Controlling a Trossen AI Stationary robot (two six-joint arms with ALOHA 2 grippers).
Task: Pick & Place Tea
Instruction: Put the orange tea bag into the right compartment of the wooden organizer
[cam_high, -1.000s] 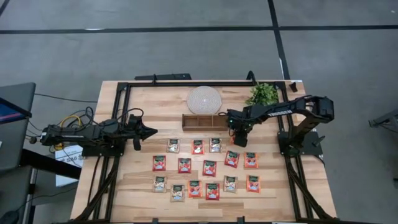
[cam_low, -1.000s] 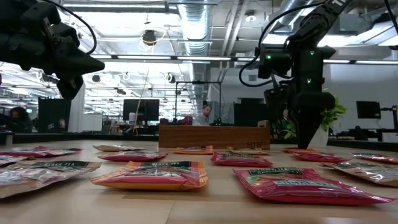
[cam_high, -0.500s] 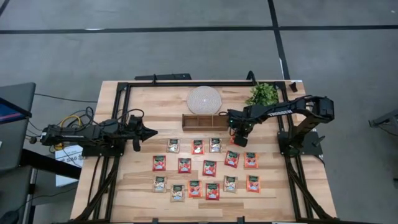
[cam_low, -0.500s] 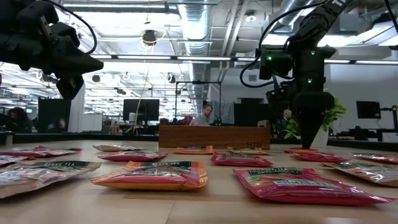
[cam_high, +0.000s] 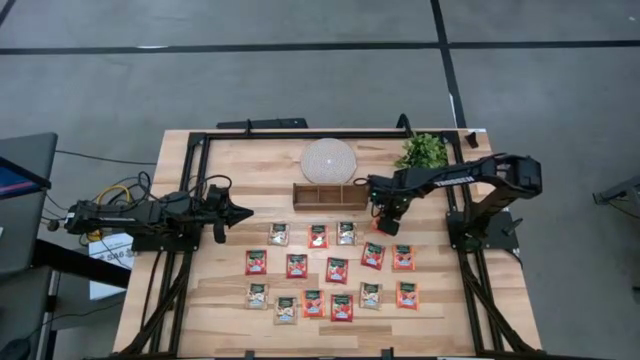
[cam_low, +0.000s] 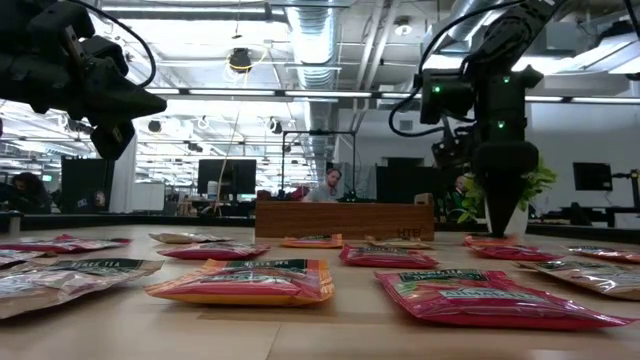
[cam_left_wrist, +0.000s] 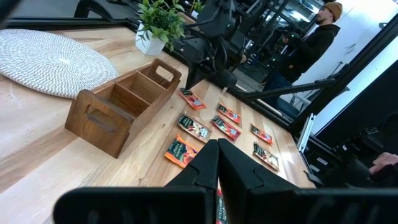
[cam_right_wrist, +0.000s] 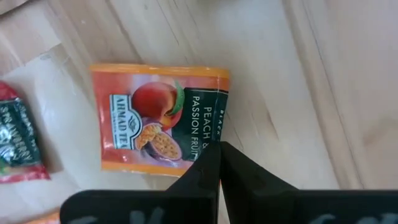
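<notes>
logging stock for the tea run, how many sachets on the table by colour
red or orange sachets: 10, counting one mostly hidden under the right gripper
pale sachets: 5
total: 15

Probably open-plan office: monitors (cam_low: 225, 176), ductwork (cam_low: 315, 45)

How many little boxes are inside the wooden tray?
3, side by side in one row inside the wooden tray: the left compartment, the middle compartment and the right compartment. None looks hidden.
</notes>
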